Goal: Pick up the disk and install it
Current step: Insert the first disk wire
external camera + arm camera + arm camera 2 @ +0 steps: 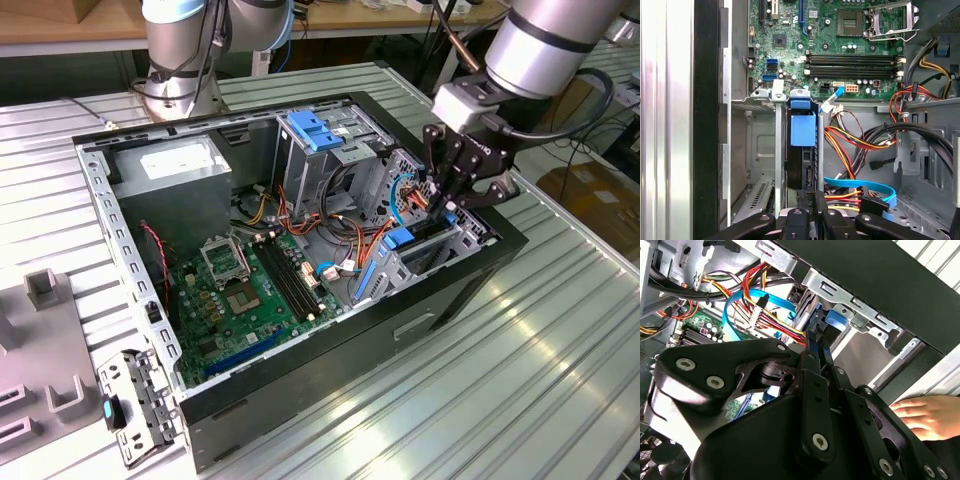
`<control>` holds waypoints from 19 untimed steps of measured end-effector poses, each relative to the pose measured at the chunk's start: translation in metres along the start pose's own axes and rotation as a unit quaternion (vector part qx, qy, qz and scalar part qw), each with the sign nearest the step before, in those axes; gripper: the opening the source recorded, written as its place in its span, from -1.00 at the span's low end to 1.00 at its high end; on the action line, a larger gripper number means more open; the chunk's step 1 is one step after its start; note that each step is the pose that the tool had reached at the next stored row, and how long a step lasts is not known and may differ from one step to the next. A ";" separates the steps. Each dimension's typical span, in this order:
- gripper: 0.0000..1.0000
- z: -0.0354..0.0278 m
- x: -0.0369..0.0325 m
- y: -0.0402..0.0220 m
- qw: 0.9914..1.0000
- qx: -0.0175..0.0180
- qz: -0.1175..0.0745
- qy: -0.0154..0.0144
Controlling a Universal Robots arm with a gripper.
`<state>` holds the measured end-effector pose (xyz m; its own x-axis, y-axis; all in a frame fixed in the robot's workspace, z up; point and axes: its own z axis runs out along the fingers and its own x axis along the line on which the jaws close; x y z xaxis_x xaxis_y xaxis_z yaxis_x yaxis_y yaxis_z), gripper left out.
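The disk (802, 131) stands on edge inside the drive cage at the front corner of the open computer case (470, 275). Its blue rail frame (832, 320) and blue end tab (398, 238) show, with the dark body below the tab. My gripper (443, 205) hangs over the cage on the exterior view's right. In both wrist views the gripper's (810, 197) two fingers lie close together, narrower than the disk, and the gripper's (816, 340) tips sit at the disk's near end. I cannot tell whether they touch it.
Coloured cables (860, 140) and a blue flat cable (865, 186) crowd the space beside the cage. The motherboard (240, 290), a grey power-supply box (175, 165) and a blue bracket (315, 130) fill the case. A person's hand (925, 415) rests outside the case wall.
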<state>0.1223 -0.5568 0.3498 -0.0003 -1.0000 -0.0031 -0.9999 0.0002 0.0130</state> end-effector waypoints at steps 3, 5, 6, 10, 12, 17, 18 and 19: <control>-0.67 0.0012 0.0000 0.0001 1.000 0.000 0.000 0.000; -0.67 0.0020 0.0000 0.0001 1.000 0.000 0.000 0.000; -0.67 0.0024 0.0000 0.0001 1.000 0.000 0.000 0.000; -0.67 0.0051 0.0000 0.0001 1.000 0.000 0.000 0.000; -0.67 0.0082 0.0000 0.0000 1.000 0.000 0.000 0.000; -0.67 0.0089 0.0000 0.0000 1.000 0.000 0.000 0.000; -0.67 0.0090 0.0000 0.0001 1.000 0.000 0.000 0.000; -0.67 0.0089 0.0000 0.0000 1.000 0.000 0.000 0.001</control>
<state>0.1221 -0.5568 0.3408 -0.0009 -1.0000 -0.0018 -0.9999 0.0008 0.0132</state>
